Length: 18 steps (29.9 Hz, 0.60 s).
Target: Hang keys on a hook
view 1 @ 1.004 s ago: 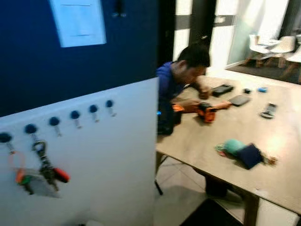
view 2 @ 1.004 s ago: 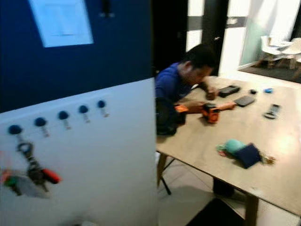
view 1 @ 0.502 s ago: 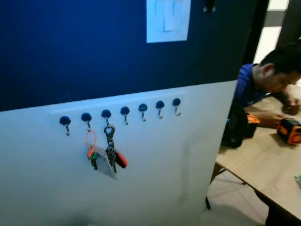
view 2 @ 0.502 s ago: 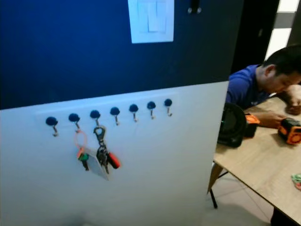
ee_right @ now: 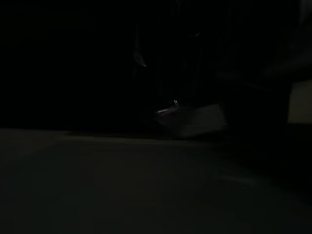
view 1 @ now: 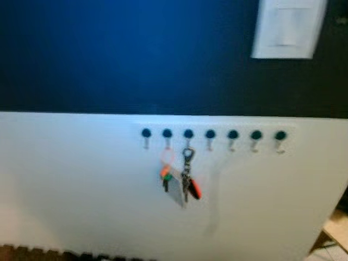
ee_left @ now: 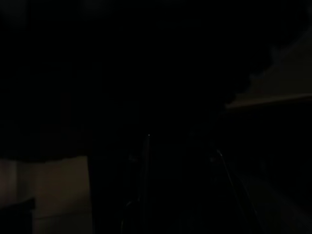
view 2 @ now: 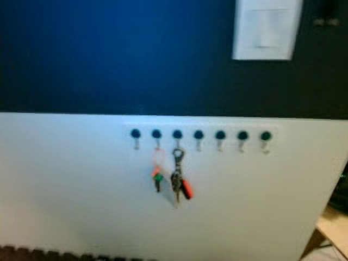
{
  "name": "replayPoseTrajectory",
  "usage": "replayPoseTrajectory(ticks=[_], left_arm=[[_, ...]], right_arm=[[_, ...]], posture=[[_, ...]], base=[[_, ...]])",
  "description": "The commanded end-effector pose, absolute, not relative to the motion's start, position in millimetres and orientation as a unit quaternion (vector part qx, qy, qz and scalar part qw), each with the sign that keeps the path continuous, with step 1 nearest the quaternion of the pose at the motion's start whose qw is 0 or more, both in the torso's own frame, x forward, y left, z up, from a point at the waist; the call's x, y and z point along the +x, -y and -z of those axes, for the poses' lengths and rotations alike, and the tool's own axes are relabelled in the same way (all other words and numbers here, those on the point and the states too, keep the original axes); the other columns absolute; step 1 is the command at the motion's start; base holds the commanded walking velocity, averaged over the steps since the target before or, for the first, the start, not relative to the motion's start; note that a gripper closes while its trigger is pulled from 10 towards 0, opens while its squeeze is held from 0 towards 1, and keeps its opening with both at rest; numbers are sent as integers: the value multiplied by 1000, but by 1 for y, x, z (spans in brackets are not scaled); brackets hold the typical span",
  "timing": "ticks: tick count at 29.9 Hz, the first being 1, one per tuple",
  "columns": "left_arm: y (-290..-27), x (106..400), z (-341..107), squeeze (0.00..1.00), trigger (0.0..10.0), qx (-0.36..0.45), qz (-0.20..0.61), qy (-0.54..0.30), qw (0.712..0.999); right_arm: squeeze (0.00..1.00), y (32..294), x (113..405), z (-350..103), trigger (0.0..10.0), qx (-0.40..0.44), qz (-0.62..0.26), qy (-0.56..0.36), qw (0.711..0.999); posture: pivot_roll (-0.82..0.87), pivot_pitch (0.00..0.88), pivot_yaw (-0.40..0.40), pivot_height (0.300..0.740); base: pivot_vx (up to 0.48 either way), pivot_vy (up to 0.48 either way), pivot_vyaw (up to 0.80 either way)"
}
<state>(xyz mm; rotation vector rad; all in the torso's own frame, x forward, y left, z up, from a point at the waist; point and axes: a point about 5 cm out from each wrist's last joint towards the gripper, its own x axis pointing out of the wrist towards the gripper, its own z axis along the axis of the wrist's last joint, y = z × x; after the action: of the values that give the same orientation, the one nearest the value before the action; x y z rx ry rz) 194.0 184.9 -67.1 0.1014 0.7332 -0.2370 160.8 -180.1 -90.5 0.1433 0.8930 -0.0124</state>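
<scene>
Here two key bunches hang beneath a white wall plate.

A dark blue wall fills the upper half of the head views, with a white panel below it; the whole scene is blurred. A white switch plate sits high on the blue wall toward the right. At the lower right corner a bit of a light wooden table shows past the panel's edge. Along the bottom left runs a dark, uneven strip. The wrist views are very dark, with faint pale patches barely made out
</scene>
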Motion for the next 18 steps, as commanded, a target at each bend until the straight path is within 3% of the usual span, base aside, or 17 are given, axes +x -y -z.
replayPoseTrajectory(ticks=[1,18], left_arm=[[-186,197,66,0,10000,50,114,-357,926],[-186,197,66,0,10000,51,118,-360,924]], right_arm=[[0,181,159,92,10000,71,10,-437,897],[0,179,153,94,10000,88,22,-443,892]], posture=[[77,0,17,740],[72,8,27,740]], base=[[0,0,800],[0,0,28]])
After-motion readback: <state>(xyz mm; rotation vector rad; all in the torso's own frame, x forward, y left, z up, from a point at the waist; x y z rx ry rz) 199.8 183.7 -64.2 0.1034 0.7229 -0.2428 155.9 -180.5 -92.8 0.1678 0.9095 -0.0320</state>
